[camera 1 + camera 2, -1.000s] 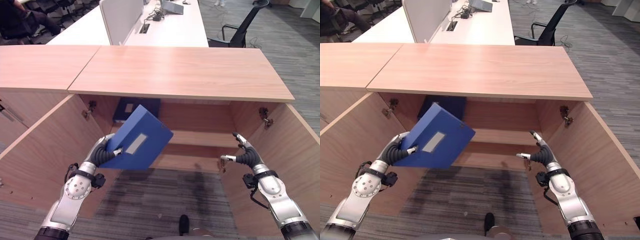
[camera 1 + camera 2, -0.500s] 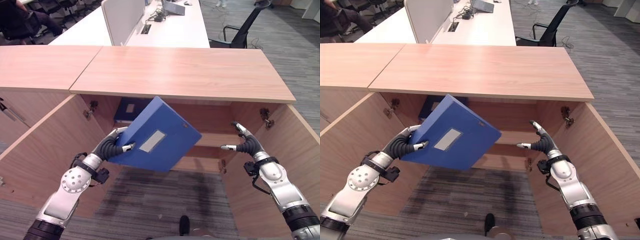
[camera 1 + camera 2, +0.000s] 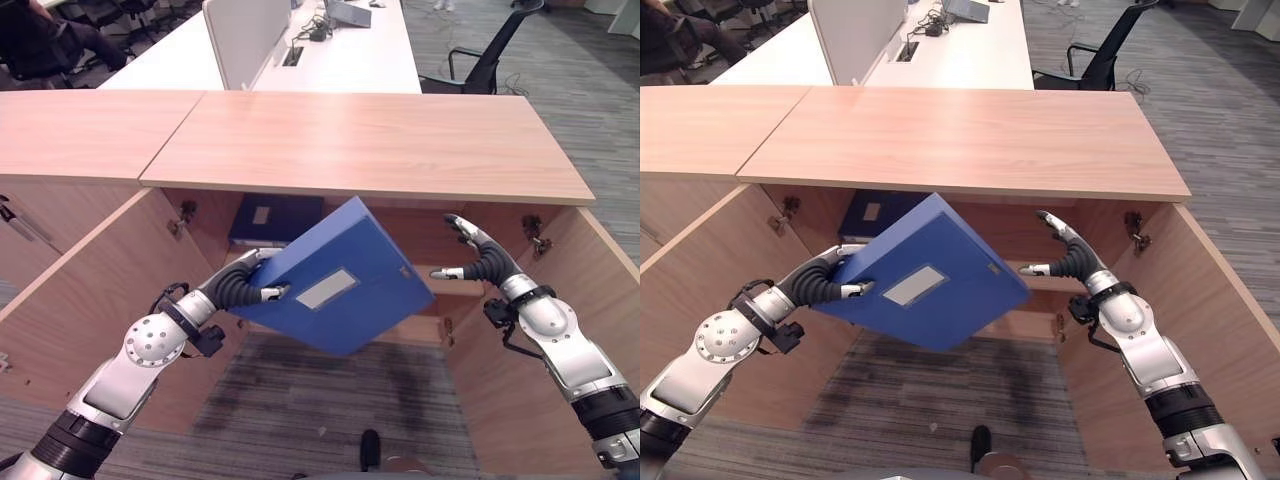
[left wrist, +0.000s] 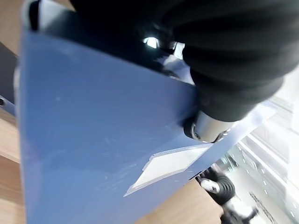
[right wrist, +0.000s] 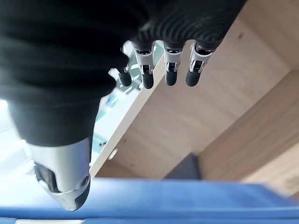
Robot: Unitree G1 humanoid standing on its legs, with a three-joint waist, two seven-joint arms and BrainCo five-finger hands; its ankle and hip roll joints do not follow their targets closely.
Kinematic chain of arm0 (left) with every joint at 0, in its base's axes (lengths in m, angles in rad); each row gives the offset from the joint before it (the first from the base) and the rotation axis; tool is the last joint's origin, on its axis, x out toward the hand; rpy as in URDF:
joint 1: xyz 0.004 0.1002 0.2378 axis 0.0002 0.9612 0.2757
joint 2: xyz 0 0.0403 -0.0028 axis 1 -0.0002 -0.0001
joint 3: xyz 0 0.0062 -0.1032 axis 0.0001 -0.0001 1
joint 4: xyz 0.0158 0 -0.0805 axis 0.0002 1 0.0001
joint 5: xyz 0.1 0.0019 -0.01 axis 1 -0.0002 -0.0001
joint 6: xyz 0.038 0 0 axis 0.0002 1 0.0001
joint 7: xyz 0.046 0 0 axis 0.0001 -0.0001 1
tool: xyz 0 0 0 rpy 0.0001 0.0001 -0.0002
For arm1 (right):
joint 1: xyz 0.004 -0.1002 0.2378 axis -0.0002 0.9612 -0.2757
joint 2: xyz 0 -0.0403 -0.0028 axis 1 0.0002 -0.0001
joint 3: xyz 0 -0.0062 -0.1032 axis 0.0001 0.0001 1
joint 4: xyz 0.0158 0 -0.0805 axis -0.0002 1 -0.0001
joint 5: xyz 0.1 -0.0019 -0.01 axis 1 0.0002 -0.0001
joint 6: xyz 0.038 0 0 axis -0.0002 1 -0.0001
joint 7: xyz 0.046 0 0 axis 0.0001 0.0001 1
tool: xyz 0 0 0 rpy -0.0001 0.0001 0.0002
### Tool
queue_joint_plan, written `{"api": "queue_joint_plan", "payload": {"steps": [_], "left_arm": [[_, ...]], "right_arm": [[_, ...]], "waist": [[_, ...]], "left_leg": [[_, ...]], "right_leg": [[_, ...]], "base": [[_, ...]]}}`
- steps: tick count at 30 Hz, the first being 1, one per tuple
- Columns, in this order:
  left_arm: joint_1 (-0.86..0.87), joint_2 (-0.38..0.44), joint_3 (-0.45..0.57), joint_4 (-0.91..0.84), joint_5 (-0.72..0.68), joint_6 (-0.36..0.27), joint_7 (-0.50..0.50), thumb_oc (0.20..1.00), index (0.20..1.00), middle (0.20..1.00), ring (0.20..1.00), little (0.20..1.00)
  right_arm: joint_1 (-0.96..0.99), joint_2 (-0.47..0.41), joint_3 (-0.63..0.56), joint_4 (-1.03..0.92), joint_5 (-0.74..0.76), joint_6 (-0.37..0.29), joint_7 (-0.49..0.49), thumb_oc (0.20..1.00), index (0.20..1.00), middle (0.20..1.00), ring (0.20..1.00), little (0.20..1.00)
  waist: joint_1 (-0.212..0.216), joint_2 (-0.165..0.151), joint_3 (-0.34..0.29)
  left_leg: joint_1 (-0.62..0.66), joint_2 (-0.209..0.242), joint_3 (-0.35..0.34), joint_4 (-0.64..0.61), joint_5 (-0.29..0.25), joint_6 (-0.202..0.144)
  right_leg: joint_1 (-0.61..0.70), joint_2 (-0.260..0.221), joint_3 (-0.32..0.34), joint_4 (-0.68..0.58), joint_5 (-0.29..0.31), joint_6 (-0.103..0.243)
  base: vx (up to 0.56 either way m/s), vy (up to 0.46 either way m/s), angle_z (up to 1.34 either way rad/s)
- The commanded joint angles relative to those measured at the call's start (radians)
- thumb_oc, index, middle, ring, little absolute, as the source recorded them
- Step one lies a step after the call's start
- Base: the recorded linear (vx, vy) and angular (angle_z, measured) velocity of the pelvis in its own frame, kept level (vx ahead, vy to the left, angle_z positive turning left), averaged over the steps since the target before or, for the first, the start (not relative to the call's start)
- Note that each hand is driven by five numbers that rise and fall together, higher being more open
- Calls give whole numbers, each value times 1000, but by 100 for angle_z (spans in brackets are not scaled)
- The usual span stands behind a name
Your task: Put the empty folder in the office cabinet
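— So, where is the blue folder (image 3: 340, 277) right now?

— Up in the air, in front of the open office cabinet (image 3: 370, 145), just below the edge of its wooden top. It is tilted, one corner pointing up toward the top panel and another hanging down over the grey carpet (image 3: 300, 400).

— Who has it?

— The left hand (image 3: 243, 289). Its fingers are curled round the folder's left edge, thumb on the face, close to the pale label pocket (image 3: 325, 288). From the wrist camera you see the same thing from very near: blue cover, label, the thumb pressed on it.

— And the other hand?

— The right hand (image 3: 473, 255) is held out beside the folder's right corner, fingers straight and spread, thumb pointing toward the folder. It grips nothing (whether a fingertip touches the corner, I cannot tell from where I stand).

— Anything inside already?

— Yes, a second dark blue folder (image 3: 275, 218) lies at the back left of the cabinet, on the shelf (image 3: 1040, 275). Both doors stand wide open, the left door (image 3: 80, 300) and the right door (image 3: 560, 310) swung outward.

— Behind the cabinet?

— White desks (image 3: 300, 50) with a divider screen (image 3: 243, 35), and a black office chair (image 3: 490, 55) on the right.
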Motion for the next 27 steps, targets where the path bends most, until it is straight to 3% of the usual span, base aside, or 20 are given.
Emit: {"api": "queue_joint_plan", "payload": {"steps": [1,6,15,27], "left_arm": [[-79,59,9,-60,-78,-87,7,200,200,200,200,200],[-137,58,-27,-49,-65,-99,8,200,200,200,200,200],[-189,44,-65,-51,-59,-109,-5,200,200,200,200,200],[-278,-28,-121,-17,-12,-111,-1,200,200,200,200,200]], "right_arm": [[-104,-45,35,-35,67,-63,37,1000,1000,1000,1000,1000],[-134,-63,112,-27,115,-53,108,1000,1000,1000,1000,1000],[-193,-40,174,11,143,-52,144,1000,1000,1000,1000,1000],[-225,-3,243,-10,228,-32,222,1000,1000,1000,1000,1000]], "waist": [[9,-62,-23],[9,-66,-25],[12,-68,-27],[5,-70,-28]], "left_leg": [[6,-23,6,2,-69,-16],[6,-21,8,2,-66,-20],[7,-19,10,2,-65,-22],[6,-15,12,2,-62,-25]], "right_leg": [[119,-17,-30,6,-137,95],[121,-17,-36,6,-137,96],[121,-18,-35,6,-136,97],[121,-18,-39,6,-137,96]], "base": [[0,0,0],[0,0,0],[0,0,0],[0,0,0]]}}
